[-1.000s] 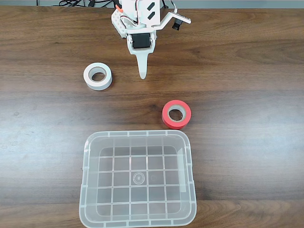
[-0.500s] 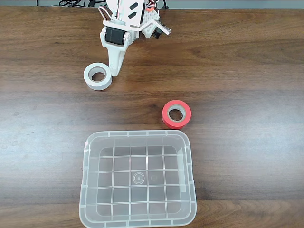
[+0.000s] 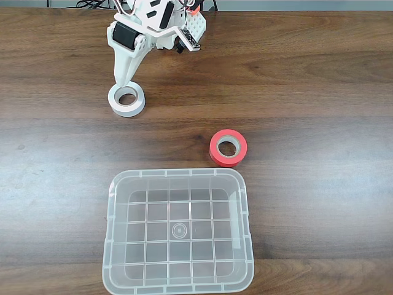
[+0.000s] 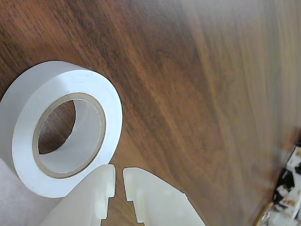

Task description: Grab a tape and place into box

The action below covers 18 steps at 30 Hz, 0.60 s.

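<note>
2 rolls lay on the wooden bench (image 3: 319, 74) in the fixed view: the white tape (image 3: 127, 99) toward the far left part of the bench, and a red roll (image 3: 228, 148) nearer the middle, well apart from it. Both lay flat with their hollow cores facing up. The clear box (image 3: 178, 230) sat at the near edge of the bench, open side up, its grid-patterned bottom bare; the red roll lay just beyond its far right corner, not touching it.

The white arm reached in from the far edge, and the gripper (image 3: 123, 82) pointed down at the far rim of the tape. In the wrist view the gripper (image 4: 118, 176) came in from the bottom edge with its 2 pale fingertips (image 4: 141, 186) nearly together, only a thin slit between them, and nothing between them. The tips sat just beside the outer wall of the tape (image 4: 61, 127); whether they touched it could not be told. The tape stood on the wood with its cardboard core ring visible.
</note>
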Each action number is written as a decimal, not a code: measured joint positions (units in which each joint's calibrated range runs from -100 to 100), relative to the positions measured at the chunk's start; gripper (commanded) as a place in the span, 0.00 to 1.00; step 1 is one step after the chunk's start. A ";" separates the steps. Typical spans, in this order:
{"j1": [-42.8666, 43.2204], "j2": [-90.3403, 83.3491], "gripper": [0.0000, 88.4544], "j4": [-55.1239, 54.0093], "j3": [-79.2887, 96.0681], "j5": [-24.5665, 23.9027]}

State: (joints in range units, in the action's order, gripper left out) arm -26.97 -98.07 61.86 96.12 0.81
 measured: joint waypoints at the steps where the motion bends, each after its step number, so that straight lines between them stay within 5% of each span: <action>1: 0.00 0.42 0.01 0.85 -0.63 0.00; 18: 0.00 36.00 0.01 5.76 -30.05 0.00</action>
State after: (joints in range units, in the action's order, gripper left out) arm -26.97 -62.08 67.63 66.06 0.81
